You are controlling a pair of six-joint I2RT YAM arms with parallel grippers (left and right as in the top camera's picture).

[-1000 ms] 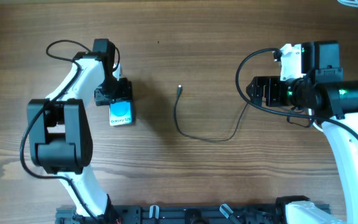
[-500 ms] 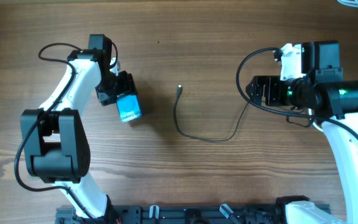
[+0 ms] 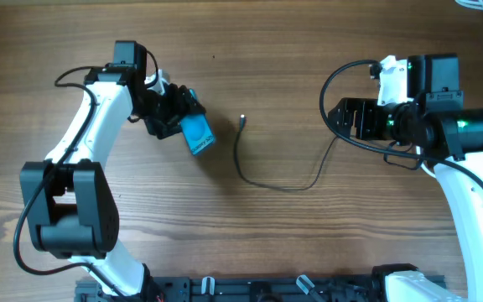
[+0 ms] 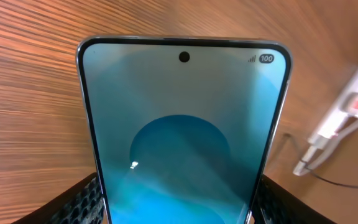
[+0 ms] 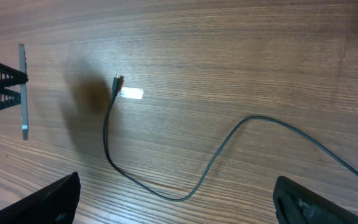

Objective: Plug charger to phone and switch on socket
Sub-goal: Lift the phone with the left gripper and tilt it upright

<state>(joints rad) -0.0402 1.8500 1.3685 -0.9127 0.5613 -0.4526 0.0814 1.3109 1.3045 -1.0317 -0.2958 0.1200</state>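
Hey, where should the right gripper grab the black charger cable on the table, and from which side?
Probably just behind the metal plug tip of the charger, from straight above, jaws straddling the cable. That stretch lies straight and flat on the table, clear of the phone held by the left gripper.

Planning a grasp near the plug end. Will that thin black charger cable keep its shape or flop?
Probably floppy: the charger cable lies in loose curves on the table, so it should sag behind a grip. Thin, so likely light and easily dragged. Its small plug tip may droop off aim.
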